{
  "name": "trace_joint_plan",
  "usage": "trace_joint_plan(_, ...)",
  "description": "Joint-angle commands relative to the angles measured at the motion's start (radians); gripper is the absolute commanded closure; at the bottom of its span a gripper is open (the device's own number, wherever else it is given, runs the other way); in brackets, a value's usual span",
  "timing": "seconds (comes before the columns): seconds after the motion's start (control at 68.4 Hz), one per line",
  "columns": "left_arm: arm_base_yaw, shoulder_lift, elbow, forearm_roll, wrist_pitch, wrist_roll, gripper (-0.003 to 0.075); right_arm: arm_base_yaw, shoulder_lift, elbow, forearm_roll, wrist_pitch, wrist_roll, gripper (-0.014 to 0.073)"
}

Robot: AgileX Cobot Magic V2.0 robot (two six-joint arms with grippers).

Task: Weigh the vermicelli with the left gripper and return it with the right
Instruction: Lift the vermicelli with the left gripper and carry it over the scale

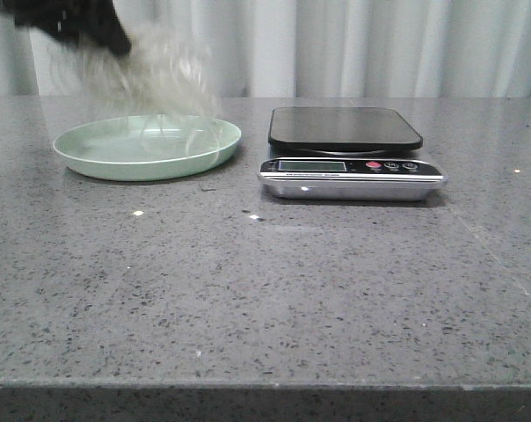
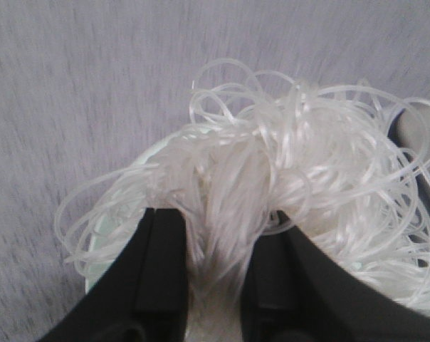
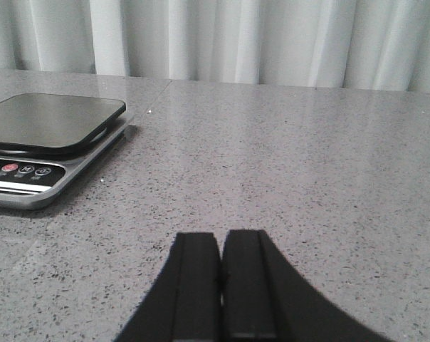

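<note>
The vermicelli (image 1: 156, 75) is a fluffy tangle of whitish strands, blurred in the front view, held in the air above the pale green plate (image 1: 90, 149). My left gripper (image 1: 116, 42) is shut on it; in the left wrist view the strands (image 2: 293, 164) bunch between the black fingers (image 2: 161, 263), midway at the gripper (image 2: 222, 221). A sliver of the plate (image 2: 101, 242) shows under the strands. The scale (image 1: 345, 132) stands empty to the right of the plate and shows in the right wrist view (image 3: 48, 125). My right gripper (image 3: 221, 239) is shut and empty, low over the table.
The scale's silver front panel (image 1: 352, 167) carries a display and buttons. Grey speckled table (image 1: 265, 290) spreads toward the front edge. White curtain (image 1: 353, 44) hangs behind the table.
</note>
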Motion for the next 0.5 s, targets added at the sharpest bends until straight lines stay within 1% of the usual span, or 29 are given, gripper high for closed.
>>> trace_joint_plan(0.0,-0.017,-0.083,-0.093,-0.017,-0.078,0.0,0.0575,-0.002,-0.016,-0.007,-0.001,-0.085,0.0,0.0443)
trace_joint_plan(0.132,-0.057,-0.095,-0.156,-0.017,-0.076,0.0,0.0575,-0.002,-0.016,-0.007,-0.001,-0.085,0.0,0.0443)
trace_joint_plan(0.249,-0.13,-0.095,-0.212,-0.017,-0.087,0.0,0.0575,-0.002,-0.016,-0.007,-0.001,-0.085,0.0,0.0443)
trace_joint_plan(0.278,-0.146,-0.095,-0.215,-0.017,-0.1,0.0,0.0575,-0.002,-0.016,-0.007,-0.001,-0.085,0.0,0.0443)
trace_joint_plan(0.292,-0.173,-0.093,-0.221,-0.017,-0.114,0.0,0.0575,-0.002,-0.016,-0.007,-0.001,-0.085,0.0,0.0443)
trace_joint_plan(0.307,-0.173,-0.093,-0.221,-0.017,-0.114,0.0,0.0575,-0.002,-0.016,-0.007,-0.001,-0.085,0.0,0.0443)
trace_joint_plan(0.322,-0.196,-0.093,-0.221,-0.017,-0.138,0.0,0.0575,-0.002,-0.016,-0.007,-0.001,-0.085,0.0,0.0443)
trace_joint_plan(0.366,-0.214,-0.093,-0.221,-0.017,-0.16,0.0,0.0575,-0.002,-0.016,-0.007,-0.001,-0.085,0.0,0.0443)
trace_joint_plan(0.38,-0.241,-0.088,-0.221,-0.017,-0.18,0.0,0.0575,-0.002,-0.016,-0.007,-0.001,-0.085,0.0,0.0443)
trace_joint_plan(0.483,-0.301,-0.071,-0.221,-0.017,-0.237,0.0,0.0575,-0.002,-0.016,-0.007,-0.001,-0.083,0.0,0.0443)
